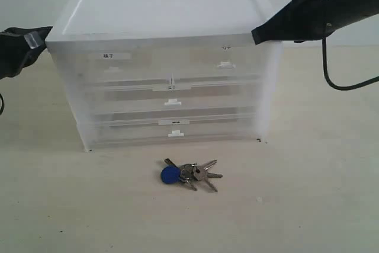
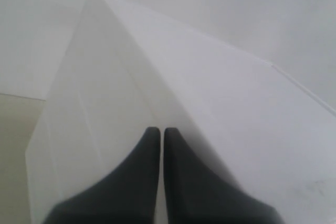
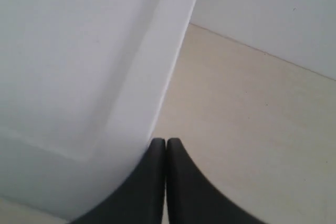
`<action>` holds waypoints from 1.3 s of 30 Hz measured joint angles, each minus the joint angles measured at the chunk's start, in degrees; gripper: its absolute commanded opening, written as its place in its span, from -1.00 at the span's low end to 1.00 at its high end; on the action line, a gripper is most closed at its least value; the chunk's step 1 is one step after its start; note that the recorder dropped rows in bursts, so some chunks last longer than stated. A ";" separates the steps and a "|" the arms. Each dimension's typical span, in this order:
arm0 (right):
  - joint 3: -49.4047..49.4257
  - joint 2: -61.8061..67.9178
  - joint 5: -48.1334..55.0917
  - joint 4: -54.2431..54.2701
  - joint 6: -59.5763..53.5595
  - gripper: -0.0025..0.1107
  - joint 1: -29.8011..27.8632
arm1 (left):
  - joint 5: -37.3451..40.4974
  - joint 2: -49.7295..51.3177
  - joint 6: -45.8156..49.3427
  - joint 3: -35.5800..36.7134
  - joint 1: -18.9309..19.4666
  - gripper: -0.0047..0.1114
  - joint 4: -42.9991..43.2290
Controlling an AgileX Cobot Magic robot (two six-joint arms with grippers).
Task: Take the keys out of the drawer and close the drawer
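The keys lie on the surface toward its near edge, before the cabinet, its drawer flush. The left pincer and right pincer sit at its upper corners.

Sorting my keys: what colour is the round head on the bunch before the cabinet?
The round head is blue, clearest in the exterior view.

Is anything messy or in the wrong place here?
Not really. The keys lie loose on the table in front of the drawer cabinet. The drawers all look pushed in, and nothing looks broken, spilled or tipped.
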 measured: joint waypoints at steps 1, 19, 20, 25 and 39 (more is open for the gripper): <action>0.00 -0.64 1.25 -0.10 0.00 -0.96 0.60 | 0.12 0.00 -0.24 0.00 0.11 -0.84 -0.31; 0.00 -3.54 8.87 -3.12 -0.31 -0.96 2.95 | -1.36 -0.58 -3.82 1.38 0.62 -0.84 1.53; 0.00 -3.54 9.00 -3.40 -0.31 -0.96 2.95 | -1.36 -1.21 -3.82 1.83 0.62 -0.84 1.56; 0.00 -3.54 8.99 -3.50 -0.31 -0.96 2.95 | 3.38 -5.48 -3.82 3.35 0.62 -0.84 3.81; 0.10 -6.03 9.37 -12.62 8.14 -0.96 4.16 | 5.68 -13.93 -3.46 3.84 0.54 -0.84 8.07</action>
